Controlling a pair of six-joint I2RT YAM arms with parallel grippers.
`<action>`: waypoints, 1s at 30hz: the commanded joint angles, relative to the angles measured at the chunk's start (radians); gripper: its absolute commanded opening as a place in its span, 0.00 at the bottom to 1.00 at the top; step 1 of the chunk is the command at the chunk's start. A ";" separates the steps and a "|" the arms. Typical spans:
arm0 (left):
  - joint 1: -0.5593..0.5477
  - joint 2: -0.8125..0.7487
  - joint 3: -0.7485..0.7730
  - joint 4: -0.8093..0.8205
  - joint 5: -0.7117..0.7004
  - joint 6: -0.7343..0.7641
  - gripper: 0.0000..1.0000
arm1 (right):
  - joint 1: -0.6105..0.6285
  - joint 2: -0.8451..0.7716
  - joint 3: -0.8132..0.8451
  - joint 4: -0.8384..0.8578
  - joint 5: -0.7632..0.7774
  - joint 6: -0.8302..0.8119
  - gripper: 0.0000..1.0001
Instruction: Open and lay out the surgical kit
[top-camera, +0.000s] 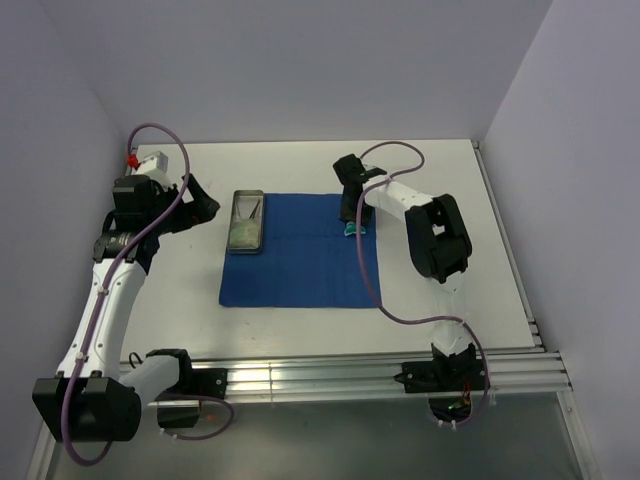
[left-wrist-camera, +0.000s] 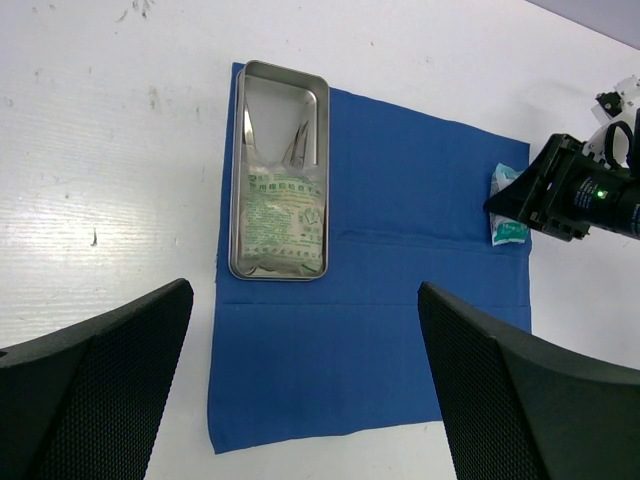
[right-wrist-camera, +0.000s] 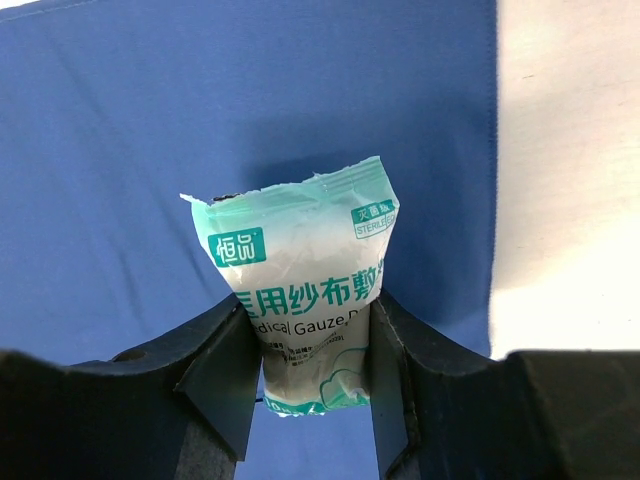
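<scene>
Left gripper (top-camera: 201, 203) hovers at left over white worktop (top-camera: 440, 170), jaws wide open, holding nothing. Blue cloth wrap (left-wrist-camera: 400, 220) lies flat, unfolded. Steel tray (left-wrist-camera: 285, 110) sits on its far-left corner w/ whitish-green packet (left-wrist-camera: 285, 215) & thin tweezers (left-wrist-camera: 300, 140) inside. At cloth's right edge, right gripper (right-wrist-camera: 308, 330) is clamped on 2nd gauze packet (right-wrist-camera: 300, 250).

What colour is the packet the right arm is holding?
The gauze packet is whitish with teal-green edges, logo and lettering. It shows best in the right wrist view.
</scene>
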 joint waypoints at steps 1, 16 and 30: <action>0.002 -0.009 -0.004 0.046 0.026 -0.011 0.99 | -0.010 0.016 0.036 -0.021 0.026 -0.014 0.49; 0.004 0.006 -0.004 0.046 0.029 -0.014 0.99 | -0.013 0.042 0.083 -0.047 0.027 -0.009 0.67; 0.005 0.009 0.003 -0.015 0.141 0.206 0.95 | -0.013 -0.087 0.049 -0.044 0.057 -0.017 0.86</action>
